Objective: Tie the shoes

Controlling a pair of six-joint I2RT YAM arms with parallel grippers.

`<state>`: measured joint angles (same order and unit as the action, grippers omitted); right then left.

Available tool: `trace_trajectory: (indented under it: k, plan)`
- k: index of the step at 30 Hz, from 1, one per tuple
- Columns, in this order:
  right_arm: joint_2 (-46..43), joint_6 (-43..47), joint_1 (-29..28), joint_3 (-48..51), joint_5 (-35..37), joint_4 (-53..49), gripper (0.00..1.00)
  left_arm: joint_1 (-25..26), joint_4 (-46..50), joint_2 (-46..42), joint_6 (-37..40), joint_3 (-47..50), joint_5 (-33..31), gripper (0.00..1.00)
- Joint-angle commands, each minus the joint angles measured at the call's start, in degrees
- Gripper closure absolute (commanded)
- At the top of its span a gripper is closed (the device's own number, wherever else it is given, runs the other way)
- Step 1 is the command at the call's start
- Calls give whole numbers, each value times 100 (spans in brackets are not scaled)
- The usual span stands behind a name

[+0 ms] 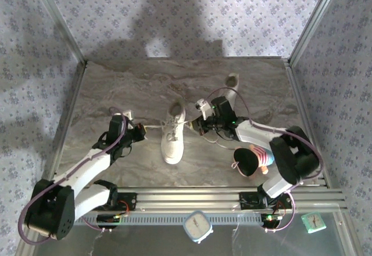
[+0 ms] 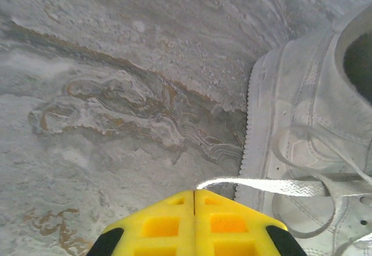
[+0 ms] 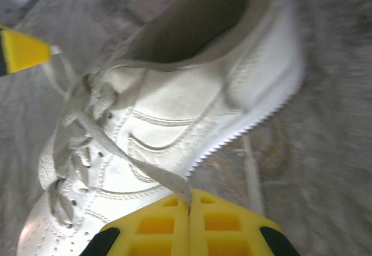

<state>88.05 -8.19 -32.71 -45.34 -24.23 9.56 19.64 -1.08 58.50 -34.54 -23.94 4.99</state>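
Left gripper (image 1: 142, 129) and right gripper (image 1: 196, 126): each clamped on a lace (image 2: 261, 185).
You find the sneaker (image 1: 173, 135) mid-table between them, toe toward the arm bases; a second sneaker (image 1: 232, 83), apparently, lies beyond the right gripper.

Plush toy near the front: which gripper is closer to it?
Right. The right gripper sits just up-left of the plush toy; the left gripper is beyond the shoe.

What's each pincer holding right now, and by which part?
Left pincer grips a flat white shoelace strand of the white low-top sneaker, out along the strand, off the shoe itself. Right pincer grips that sneaker's other lace strand, same way.
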Motion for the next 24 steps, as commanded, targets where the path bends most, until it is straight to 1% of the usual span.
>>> trace_trajectory:
  k: [1, 6, 12, 15, 19, 24]
  plan:
    - [-551, -188, 4, 169, 1275, -671, 100, 15, 421, -276, 60, -200, -419, 100]
    - [-1318, -404, 7, 231, 2520, -1496, 100, -34, 922, -609, 105, -297, -920, 100]
    - [-2395, -945, 18, 441, 4026, -2190, 100, -114, 1377, -1025, 276, -598, -1223, 100]
    - [-2883, -1227, 48, 573, 4606, -2550, 100, -152, 1507, -1125, 327, -742, -1354, 100]
    - [-3310, -1530, 215, 706, 5115, -2976, 100, -193, 1556, -1147, 291, -826, -1520, 100]
    - [-3625, -1536, 556, 703, 5124, -3166, 100, -214, 1539, -1169, 289, -1015, -1606, 100]
